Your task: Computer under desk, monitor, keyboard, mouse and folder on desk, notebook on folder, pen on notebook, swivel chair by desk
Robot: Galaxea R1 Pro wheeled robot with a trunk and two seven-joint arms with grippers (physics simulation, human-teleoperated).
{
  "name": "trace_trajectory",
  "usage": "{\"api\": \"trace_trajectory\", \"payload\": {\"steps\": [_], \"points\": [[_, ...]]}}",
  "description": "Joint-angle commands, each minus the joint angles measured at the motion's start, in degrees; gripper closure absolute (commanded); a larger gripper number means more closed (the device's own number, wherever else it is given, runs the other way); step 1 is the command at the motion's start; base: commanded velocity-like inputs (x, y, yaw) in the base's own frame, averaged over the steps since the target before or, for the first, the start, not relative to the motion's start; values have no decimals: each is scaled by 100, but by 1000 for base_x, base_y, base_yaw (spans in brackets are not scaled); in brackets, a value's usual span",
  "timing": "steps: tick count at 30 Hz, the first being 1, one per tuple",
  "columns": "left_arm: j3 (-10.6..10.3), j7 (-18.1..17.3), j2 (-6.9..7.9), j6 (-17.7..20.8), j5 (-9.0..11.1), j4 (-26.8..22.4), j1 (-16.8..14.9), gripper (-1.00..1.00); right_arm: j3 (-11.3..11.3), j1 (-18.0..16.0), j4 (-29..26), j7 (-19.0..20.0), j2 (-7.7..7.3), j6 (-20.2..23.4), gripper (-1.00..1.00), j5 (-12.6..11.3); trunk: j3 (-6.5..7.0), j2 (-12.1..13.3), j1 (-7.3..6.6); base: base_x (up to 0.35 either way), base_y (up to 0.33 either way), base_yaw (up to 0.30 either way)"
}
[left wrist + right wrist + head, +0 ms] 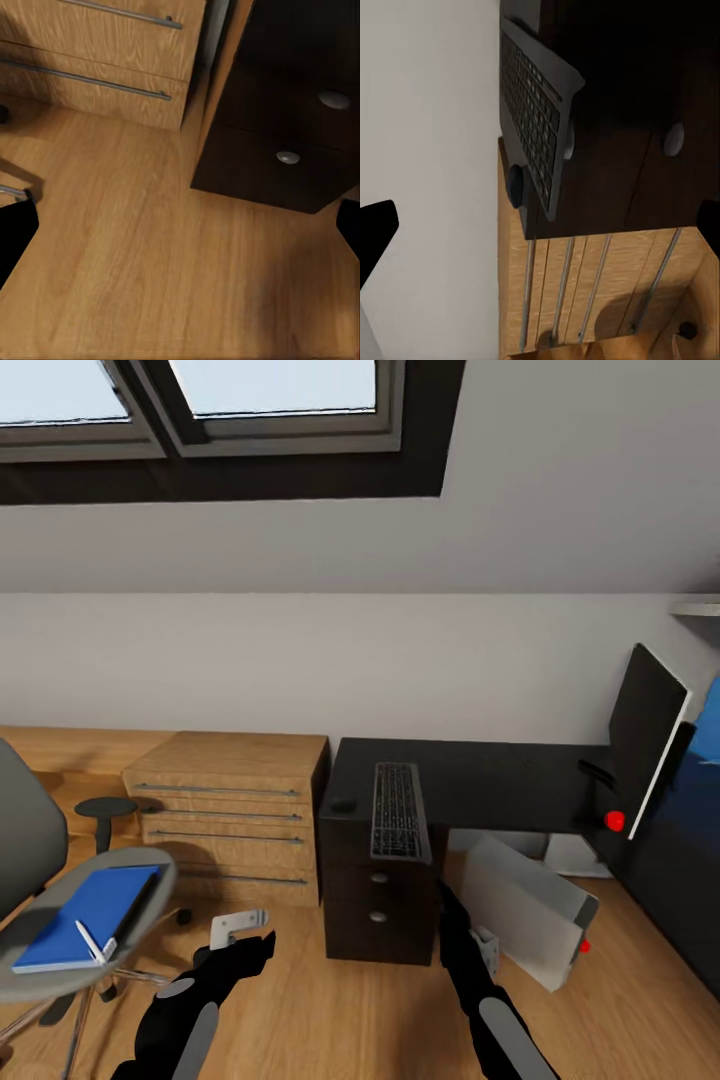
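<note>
Head view of an attic bedroom with the black L-shaped table (500,785) set against the pale sloped wall. The keyboard (398,810) lies on the tabletop over the drawer unit, its near end overhanging the front edge; in the right wrist view the keyboard (534,112) projects past that edge above the round drawer knobs (673,139). The mouse (343,804) sits near the table's left edge, just beside the keyboard. The monitor (645,740) stands tilted at the right end of the table, black face turned toward the tabletop. The computer (528,910), a light grey tower, leans on the floor under the table, just right of the drawer unit. A light oak dresser (235,815) with bar handles adjoins the table's left side. At lower left, the blue folder (90,915) rests on the seat of the swivel chair (30,840), with a pen (90,940) lying on its near part. The left hand (245,950) hangs over the oak floor with fingers apart; the right hand (450,920), in front of the drawer unit, likewise has its fingers spread.
</note>
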Motion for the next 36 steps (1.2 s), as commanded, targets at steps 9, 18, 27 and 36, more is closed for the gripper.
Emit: {"api": "trace_trajectory", "payload": {"steps": [9, 18, 27, 36], "points": [[1, 54, 7, 18, 61, -8, -4, -100, 8, -5, 12, -422, -20, -40, -100, -59, -6, -3, -3, -102, -161, 0], [-5, 52, -8, 20, 70, 31, -7, -100, 22, -31, 737, -776, -88, -199, -100, 573, -6, -3, -3, -7, -19, 0], [-26, 72, -17, -293, 61, 1729, -4, -100, 51, -44, 2614, -570, 18, -1390, -100, 3198, 156, 358, -200, 0, -1, 0], [-31, 42, -11, -3025, 38, 4217, -4, -100, 66, -44, 4437, -543, 44, -2807, -100, 5088, 317, 718, -398, 0, 0, 0]]}}
